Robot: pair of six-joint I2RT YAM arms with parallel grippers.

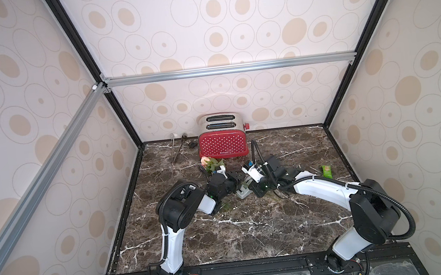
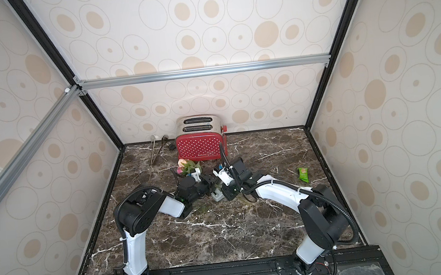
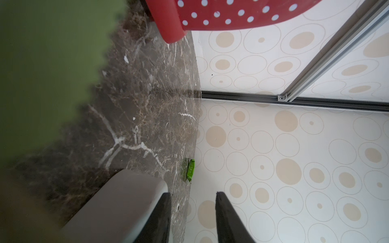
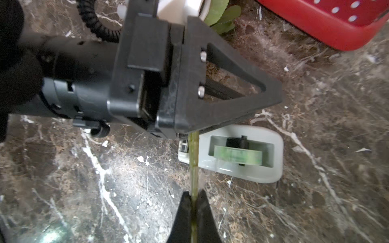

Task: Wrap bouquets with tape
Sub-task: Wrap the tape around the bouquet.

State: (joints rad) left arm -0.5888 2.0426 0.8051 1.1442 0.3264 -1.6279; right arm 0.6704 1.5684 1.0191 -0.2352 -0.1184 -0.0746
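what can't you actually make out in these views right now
- Rose count: in both top views the bouquets are small, partly behind the left arm.
- Whether the left gripper touches the stems: in the right wrist view its body covers them.
- Any tape on the stems: too translucent to tell, right wrist view.
- Left wrist view: a blurred leaf fills one side.

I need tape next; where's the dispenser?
In both top views the tape dispenser sits between the left tool and right tool gripping flower stems, in front of the red toaster.
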